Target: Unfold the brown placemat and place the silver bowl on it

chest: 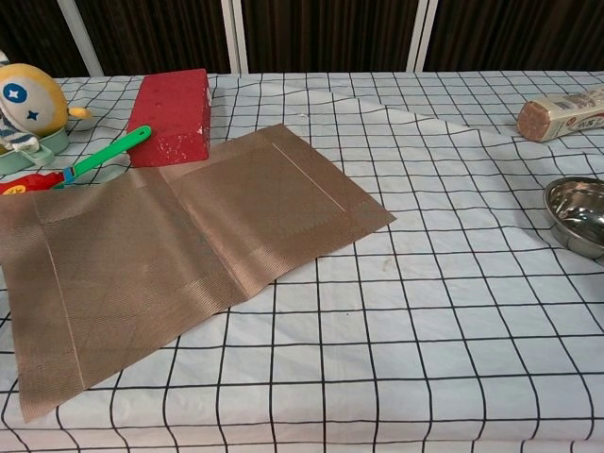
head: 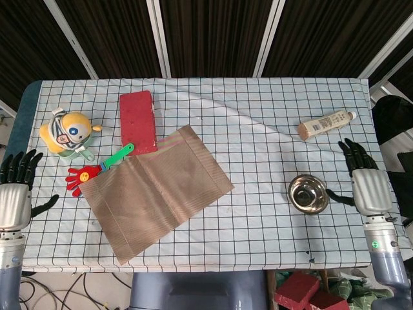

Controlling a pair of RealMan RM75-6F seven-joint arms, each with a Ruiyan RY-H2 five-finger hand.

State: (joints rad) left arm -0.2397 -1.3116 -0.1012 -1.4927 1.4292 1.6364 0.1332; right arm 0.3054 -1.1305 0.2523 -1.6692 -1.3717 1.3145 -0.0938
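Brown placemat [head: 157, 192] flat, opened out on checked tablecloth [head: 258, 142], left-centre, corner touching red brick [head: 138, 121]. Silver bowl [head: 307, 192] on cloth well right of mat, not on it. Right hand [head: 364, 184] just beside bowl, fingers spread, holding nothing. Left hand [head: 15, 195] at table's left edge, fingers apart, empty. Green-handled toy [head: 100, 165] tucked under mat edge.

Left hand [head: 14, 201] seen at far left, fingers spread and pointing away, nothing held. Right hand [head: 366, 187] seen at far right, fingers apart, thumb extended inward, nothing held. Forearms below both.
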